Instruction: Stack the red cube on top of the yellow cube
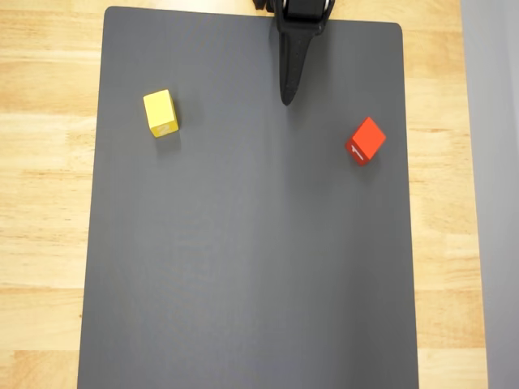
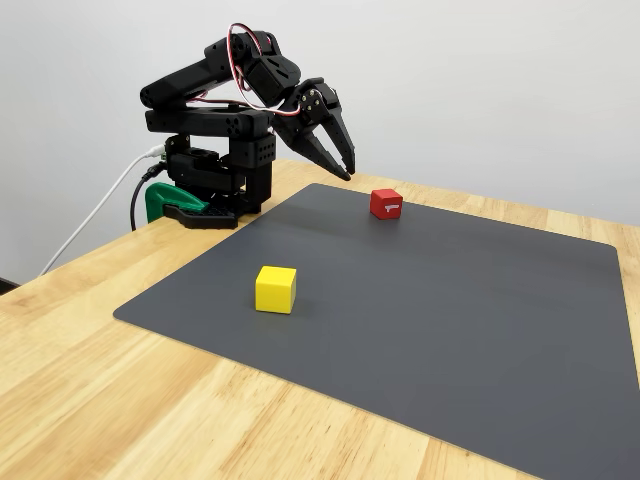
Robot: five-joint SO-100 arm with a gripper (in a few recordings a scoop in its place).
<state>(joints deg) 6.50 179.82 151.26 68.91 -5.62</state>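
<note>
Fingers (image 2: pixel 345 165) together, gripping nothing, raised over the mat's (image 1: pixel 243 267) far edge. Red cube (image 1: pixel 366 140) resting rotated on the mat, well apart from yellow cube (image 1: pixel 160 113). Risk: skewed faces slipping out of a misaligned pinch, or nudging the cube away

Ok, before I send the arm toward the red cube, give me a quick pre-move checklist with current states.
1. Gripper empty: ok, it holds nothing and hangs above the mat's far edge.
2. Gripper open enough to grasp: not ok, the fingers look shut together.
3. Red cube free on the mat: ok, though turned diagonal in the overhead view.
4. Yellow cube flat, top bare: ok.
5. Cubes well apart: ok.
6. Path to the red cube unobstructed: ok.
</note>
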